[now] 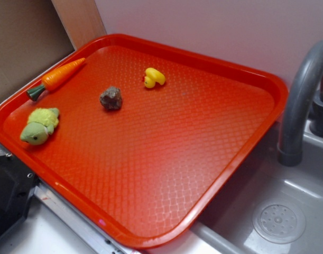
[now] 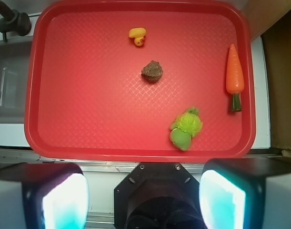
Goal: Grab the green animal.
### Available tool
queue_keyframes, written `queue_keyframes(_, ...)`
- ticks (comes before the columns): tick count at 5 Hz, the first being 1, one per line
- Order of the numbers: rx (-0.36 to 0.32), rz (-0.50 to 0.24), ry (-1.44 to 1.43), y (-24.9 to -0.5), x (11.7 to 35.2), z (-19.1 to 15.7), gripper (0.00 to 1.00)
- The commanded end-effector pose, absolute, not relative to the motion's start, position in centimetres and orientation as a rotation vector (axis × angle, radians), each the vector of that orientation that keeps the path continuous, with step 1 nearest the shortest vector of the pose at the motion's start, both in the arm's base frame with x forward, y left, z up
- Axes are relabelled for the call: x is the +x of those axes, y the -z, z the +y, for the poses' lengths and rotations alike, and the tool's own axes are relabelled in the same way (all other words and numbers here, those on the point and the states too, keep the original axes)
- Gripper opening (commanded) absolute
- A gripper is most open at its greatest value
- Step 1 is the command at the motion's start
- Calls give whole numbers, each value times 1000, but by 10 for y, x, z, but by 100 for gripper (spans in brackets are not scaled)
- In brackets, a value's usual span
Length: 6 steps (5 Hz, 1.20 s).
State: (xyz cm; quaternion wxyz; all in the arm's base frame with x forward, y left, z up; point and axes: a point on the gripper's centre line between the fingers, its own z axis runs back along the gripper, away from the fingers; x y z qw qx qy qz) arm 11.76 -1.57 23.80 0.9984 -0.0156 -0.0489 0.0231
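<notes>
Gripper (image 2: 144, 200) wide open, empty, fingertips cut off at frame bottom (unseen in exterior view). Green animal (image 2: 185, 129) just ahead, slightly right. No readable writing.

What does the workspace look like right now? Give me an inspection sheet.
Surface: red tray resting partly over a grey sink.
Job's things: green animal lying near the tray edge closest to the tool, untouched.
Clutter: yellow duck, brown lump, orange carrot, all apart on the tray.
Tool: tool open, above the tray's near edge, holding nothing.
Cables: nothing seen.
Surroundings: grey faucet, pale wall.
</notes>
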Motion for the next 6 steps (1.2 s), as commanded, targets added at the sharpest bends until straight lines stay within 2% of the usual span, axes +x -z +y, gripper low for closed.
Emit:
queue_keyframes(1, -31, -98, -46, -238, 118, -16, 100)
queue_keyframes(3, -36, -115, -219, -220, 130, 5, 100)
queue_keyframes(4, -42, -109, -326, -194, 132, 24, 100)
queue_keyframes(6, 9, -52, -427, -106, 135, 43, 100)
